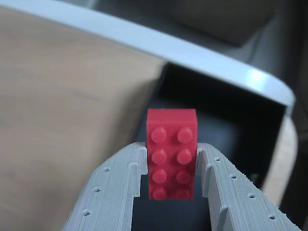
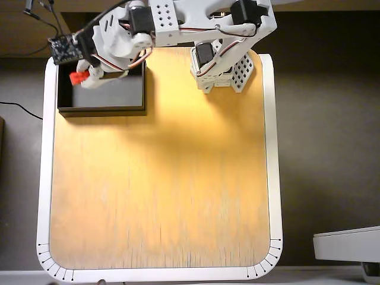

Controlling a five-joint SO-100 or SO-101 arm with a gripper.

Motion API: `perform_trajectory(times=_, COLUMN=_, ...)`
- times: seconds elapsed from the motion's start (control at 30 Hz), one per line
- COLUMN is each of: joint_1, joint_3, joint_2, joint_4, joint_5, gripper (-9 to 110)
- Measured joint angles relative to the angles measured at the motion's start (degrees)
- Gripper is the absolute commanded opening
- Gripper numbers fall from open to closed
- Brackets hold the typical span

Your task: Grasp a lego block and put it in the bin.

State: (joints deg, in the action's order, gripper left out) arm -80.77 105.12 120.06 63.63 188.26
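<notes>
The red lego block [image 1: 172, 154] stands studs-forward between my two grey fingers [image 1: 120, 183]. My gripper [image 1: 171, 166] is shut on it. In the overhead view the block [image 2: 77, 77] is held at the gripper [image 2: 83, 78] over the left part of the black bin [image 2: 101, 108], which sits at the table's upper-left corner. In the wrist view the bin's dark inside [image 1: 231, 125] lies behind and below the block. I cannot tell how high the block is above the bin floor.
The wooden table [image 2: 160, 178] has a white rim [image 2: 271, 148]. The arm's white base [image 2: 228, 68] stands at the table's top right, right of the bin. A circuit board [image 2: 62, 49] rides on the arm above the bin. A grey object [image 2: 347, 243] lies off the table, lower right.
</notes>
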Motion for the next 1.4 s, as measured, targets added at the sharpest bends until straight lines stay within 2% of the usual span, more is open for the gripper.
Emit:
perform_trajectory(times=0.43, joint_1=-4.6, joint_3=0.0, joint_2=-13.1, joint_4=-4.4, joint_5=3.3, gripper=0)
perform_trajectory(times=1.4, joint_1=-4.6, joint_3=-0.5, joint_2=-23.4, joint_4=7.3, joint_5=8.6, gripper=1)
